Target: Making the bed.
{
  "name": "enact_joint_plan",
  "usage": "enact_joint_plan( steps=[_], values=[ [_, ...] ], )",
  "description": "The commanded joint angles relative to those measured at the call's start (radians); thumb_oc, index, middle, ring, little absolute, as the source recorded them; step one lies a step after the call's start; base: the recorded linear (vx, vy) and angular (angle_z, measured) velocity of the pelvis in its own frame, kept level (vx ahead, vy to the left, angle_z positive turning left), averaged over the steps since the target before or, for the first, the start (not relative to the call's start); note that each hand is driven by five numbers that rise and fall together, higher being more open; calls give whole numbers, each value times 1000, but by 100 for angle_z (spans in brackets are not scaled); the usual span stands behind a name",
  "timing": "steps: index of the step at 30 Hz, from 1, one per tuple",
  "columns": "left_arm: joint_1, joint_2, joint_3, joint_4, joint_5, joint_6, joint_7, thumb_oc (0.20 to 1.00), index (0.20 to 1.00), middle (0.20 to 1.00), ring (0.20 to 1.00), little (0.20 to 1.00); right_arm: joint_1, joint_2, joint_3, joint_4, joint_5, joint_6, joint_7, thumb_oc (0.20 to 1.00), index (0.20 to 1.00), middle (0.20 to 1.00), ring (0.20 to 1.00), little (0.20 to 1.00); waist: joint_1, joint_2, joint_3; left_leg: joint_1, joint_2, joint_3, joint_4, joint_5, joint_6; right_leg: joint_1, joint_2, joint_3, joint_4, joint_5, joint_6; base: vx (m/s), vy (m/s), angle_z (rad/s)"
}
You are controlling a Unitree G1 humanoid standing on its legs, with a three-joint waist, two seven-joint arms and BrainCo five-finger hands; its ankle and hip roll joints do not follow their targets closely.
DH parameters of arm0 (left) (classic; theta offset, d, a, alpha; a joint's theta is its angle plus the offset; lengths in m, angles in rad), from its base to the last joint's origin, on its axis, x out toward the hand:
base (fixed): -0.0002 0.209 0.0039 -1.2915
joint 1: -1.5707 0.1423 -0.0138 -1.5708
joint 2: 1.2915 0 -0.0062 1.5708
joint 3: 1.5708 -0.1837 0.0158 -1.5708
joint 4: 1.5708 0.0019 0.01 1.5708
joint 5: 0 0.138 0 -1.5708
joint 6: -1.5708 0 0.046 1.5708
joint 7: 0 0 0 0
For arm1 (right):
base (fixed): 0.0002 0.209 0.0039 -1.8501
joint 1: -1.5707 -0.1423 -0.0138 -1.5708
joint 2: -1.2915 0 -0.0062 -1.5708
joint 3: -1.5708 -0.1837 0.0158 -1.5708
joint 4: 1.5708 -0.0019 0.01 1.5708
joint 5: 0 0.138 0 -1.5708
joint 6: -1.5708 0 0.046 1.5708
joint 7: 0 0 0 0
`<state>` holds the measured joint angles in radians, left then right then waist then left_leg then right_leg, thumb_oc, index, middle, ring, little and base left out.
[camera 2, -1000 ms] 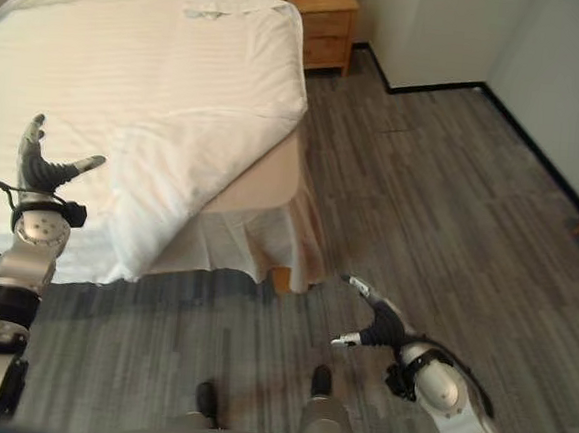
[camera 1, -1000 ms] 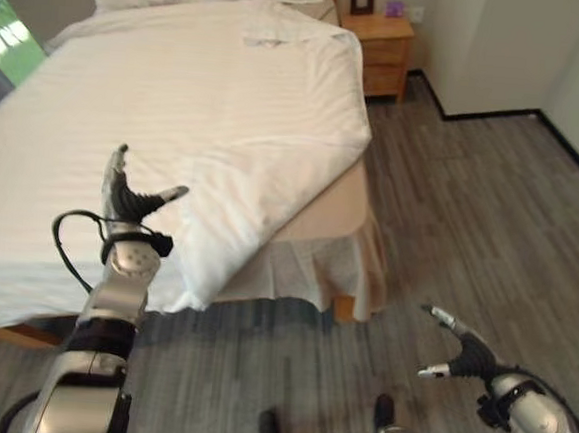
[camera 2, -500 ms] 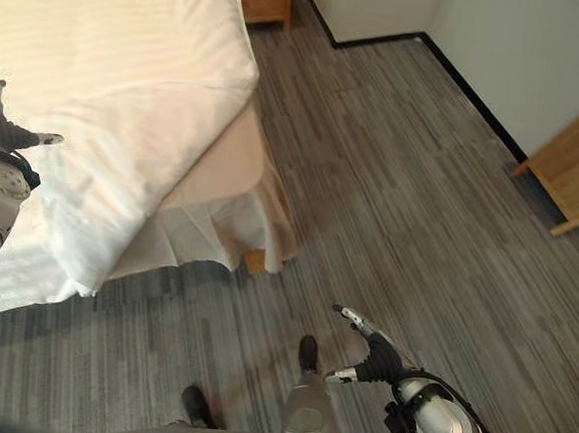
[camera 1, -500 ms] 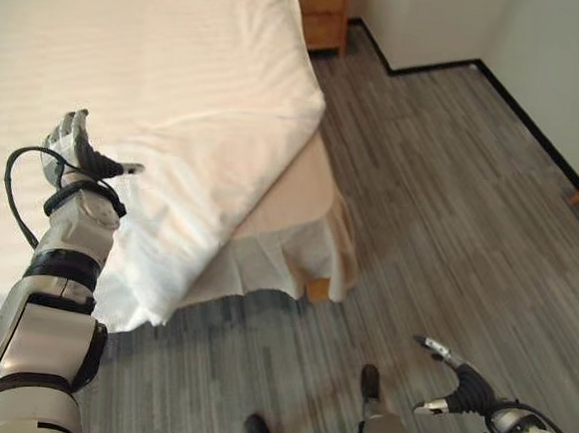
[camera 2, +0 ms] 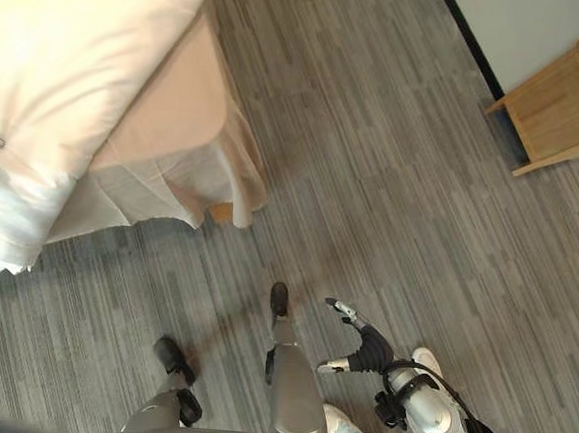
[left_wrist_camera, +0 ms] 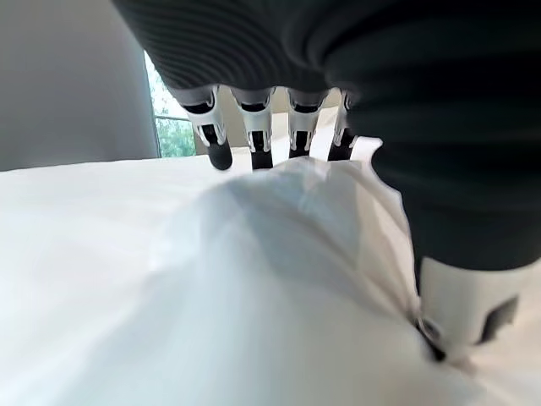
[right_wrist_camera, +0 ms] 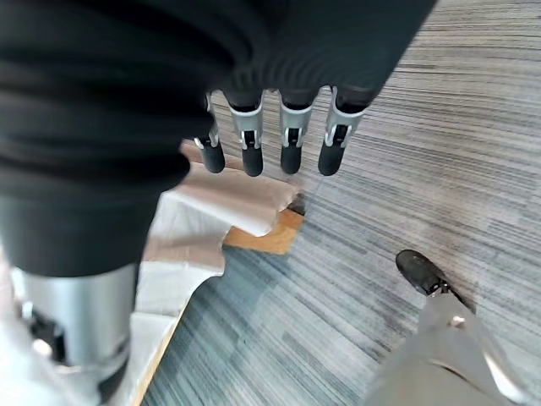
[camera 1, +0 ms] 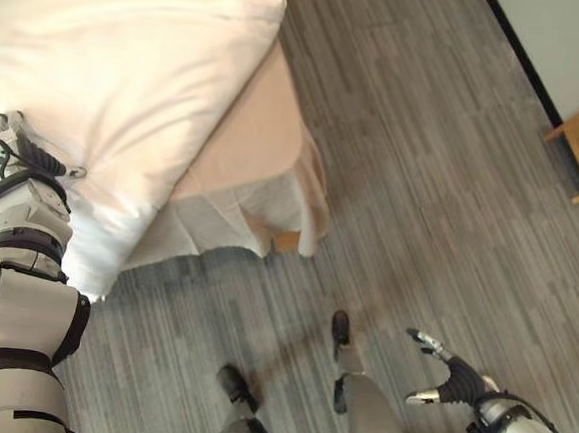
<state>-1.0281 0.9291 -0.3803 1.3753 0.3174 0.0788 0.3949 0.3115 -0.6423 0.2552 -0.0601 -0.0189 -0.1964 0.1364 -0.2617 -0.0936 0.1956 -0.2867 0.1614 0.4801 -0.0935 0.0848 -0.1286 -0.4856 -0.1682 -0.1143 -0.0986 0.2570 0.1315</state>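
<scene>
Right hand (camera 1: pixel 448 374) hangs low over the floor (camera 1: pixel 452 189), fingers relaxed, empty. Left hand (camera 1: pixel 18 155) now rests on the white duvet (camera 1: pixel 131 64) at the bed's corner, fingers straight, not gripping. View has swung downward; duvet corner remains folded back, unsmoothed.

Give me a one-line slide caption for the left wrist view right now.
Left hand resting open on the rumpled white duvet, fingers straight over a raised fold, window beyond.
</scene>
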Motion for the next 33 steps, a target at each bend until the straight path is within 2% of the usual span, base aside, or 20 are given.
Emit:
enact_joint_plan(
  steps=[1, 5, 7, 9, 11, 12, 13, 14, 15, 16, 17, 19, 20, 21, 22, 23, 25, 27, 31, 33],
  values=[
    [-86, 80, 22, -1, -87, -25, 8, 200, 200, 200, 200, 200, -50, 0, -17, -17, 40, -44, -22, 1000, 1000, 1000, 1000, 1000, 26, 35, 29, -38, 29, -55, 6, 33, -54, 92, -108, -44, 11, -19, 130, 58, 40, 0],
    [-121, 8, 66, -217, -223, -97, 95, 200, 200, 200, 200, 200, -52, 18, 11, 36, 5, -49, -29, 1000, 1000, 1000, 1000, 1000, 42, 53, 19, -19, 14, -74, 6, 17, -50, 126, -128, -58, 11, -36, 130, 47, 4, 10],
    [-93, -28, 90, -479, -240, -146, 149, 200, 200, 200, 200, 200, -52, 30, 15, 50, -24, -45, -35, 1000, 1000, 1000, 1000, 1000, 59, 56, 17, 2, 9, -82, 6, 7, -46, 152, -134, -63, 11, -48, 130, 36, -31, 23],
    [46, -74, 168, -766, -244, -181, 158, 200, 200, 200, 200, 200, -49, 46, 13, 79, -40, -39, -41, 1000, 1000, 1000, 1000, 1000, 76, 58, 23, 28, 2, -78, 6, 20, -31, 179, -141, -72, 11, -42, 130, -50, -34, 15],
    [67, -75, 185, -782, -240, -174, 157, 200, 200, 200, 200, 200, -48, 39, 17, 80, -40, -40, -42, 1000, 1000, 1000, 1000, 1000, 71, 63, 22, 31, 2, -78, 6, 19, -31, 182, -141, -72, 11, -42, 130, -12, -26, 11],
    [256, -150, 258, -1047, -268, -217, 115, 200, 200, 200, 200, 200, -56, 73, 19, 167, -53, -21, -55, 1000, 1000, 1000, 1000, 1000, 96, 68, 20, 76, -4, -88, 6, 10, -26, 229, -145, -77, 11, -57, 130, 47, -32, 11],
    [258, -150, 260, -1048, -267, -217, 115, 200, 200, 200, 200, 200, -57, 72, 19, 167, -53, -21, -55, 1000, 1000, 1000, 1000, 1000, 95, 68, 20, 76, -4, -88, 6, 10, -26, 229, -145, -77, 11, -57, 130, 58, -78, 1],
    [428, -240, 287, -1216, -295, -253, 39, 200, 200, 200, 200, 200, -55, 94, 11, 238, -80, 2, -71, 1000, 1000, 1000, 1000, 1000, 110, 71, 16, 118, -8, -89, 6, 5, -22, 269, -146, -79, 11, -72, 130, 54, -120, -2],
    [658, -310, 247, -1444, -387, -337, -138, 200, 200, 200, 200, 200, -71, 144, -34, 394, -59, 34, -92, 1000, 1000, 1000, 1000, 1000, 139, 81, 3, 177, -10, -98, 6, -2, -17, 329, -149, -83, 11, -95, 127, 54, -120, -5],
    [662, -310, 250, -1448, -388, -336, -140, 200, 200, 200, 200, 200, -70, 143, -33, 395, -59, 34, -93, 1000, 1000, 1000, 1000, 1000, 139, 81, 4, 180, -10, -98, 6, -3, -18, 332, -148, -83, 11, -95, 127, 71, -100, 8],
    [712, -325, 233, -1463, -438, -357, -207, 200, 200, 200, 200, 200, -73, 138, -32, 432, -60, 37, -89, 1000, 1000, 1000, 1000, 1000, 144, 83, -1, 197, -9, -98, 6, -6, -17, 350, -149, -84, 11, -104, 124, 33, -64, 13],
    [822, -326, 191, -1535, -688, -372, -418, 200, 200, 200, 200, 200, -70, 149, -47, 499, -54, 44, -86, 1000, 1000, 1000, 1000, 1000, 155, 93, -12, 227, -8, -105, 6, -7, -16, 385, -144, -86, 11, -116, 119, 28, -90, 10],
    [873, -323, 159, -1552, -814, -348, -530, 200, 200, 200, 200, 200, -69, 154, -51, 548, -61, 49, -83, 1000, 1000, 1000, 1000, 1000, 160, 99, -18, 241, -6, -106, 6, -8, -18, 401, -142, -86, 11, -124, 116, 16, -88, 3],
    [932, -337, 125, -1555, -937, -302, -644, 385, 385, 385, 385, 385, -78, 166, -52, 597, -63, 52, -78, 1000, 1000, 1000, 1000, 1000, 164, 102, -22, 254, -4, -107, 6, -8, -19, 417, -140, -88, 11, -129, 114, 23, -88, 10],
    [980, -336, 99, -1546, -1013, -263, -732, 658, 658, 658, 658, 658, -86, 172, -52, 643, -70, 58, -75, 1000, 1000, 1000, 1000, 1000, 167, 107, -28, 266, -3, -110, 6, -9, -19, 433, -138, -89, 11, -136, 111, 18, -94, 14],
    [1014, -347, 81, -1539, -1054, -236, -784, 1000, 1000, 1000, 1000, 1000, -86, 175, -56, 670, -71, 58, -65, 1000, 1000, 1000, 1000, 1000, 170, 108, -33, 273, -2, -111, 6, -9, -18, 442, -136, -89, 11, -139, 109, 24, -87, 15],
    [1086, -362, 42, -1521, -1102, -191, -853, 1000, 1000, 1000, 1000, 1000, -93, 192, -59, 732, -60, 62, -58, 1000, 1000, 1000, 1000, 1000, 179, 114, -39, 285, 0, -119, 6, -9, -18, 459, -128, -93, 11, -148, 104, 13, -80, 12],
    [1149, -377, 19, -1470, -1110, -178, -864, 1000, 1000, 1000, 1000, 1000, -97, 206, -66, 774, -37, 65, -52, 1000, 1000, 1000, 1000, 1000, 184, 116, -42, 297, 4, -122, 6, -6, -17, 476, -121, -97, 11, -156, 97, 15, -105, 9],
    [1209, -451, -46, -1360, -1040, -194, -765, 1000, 1000, 1000, 1000, 1000, -114, 226, -58, 815, 4, 65, -80, 1000, 1000, 1000, 1000, 1000, 188, 118, -39, 314, 11, -134, 6, 1, -17, 507, -106, -106, 11, -173, 83, -1, -114, 2],
    [1199, -455, -72, -1348, -1022, -194, -748, 1000, 1000, 1000, 1000, 1000, -118, 226, -60, 814, 21, 65, -89, 1000, 1000, 1000, 1000, 1000, 185, 118, -39, 315, 12, -135, 6, 1, -17, 511, -103, -105, 11, -175, 82, -9, -86, 11]
  ],
)
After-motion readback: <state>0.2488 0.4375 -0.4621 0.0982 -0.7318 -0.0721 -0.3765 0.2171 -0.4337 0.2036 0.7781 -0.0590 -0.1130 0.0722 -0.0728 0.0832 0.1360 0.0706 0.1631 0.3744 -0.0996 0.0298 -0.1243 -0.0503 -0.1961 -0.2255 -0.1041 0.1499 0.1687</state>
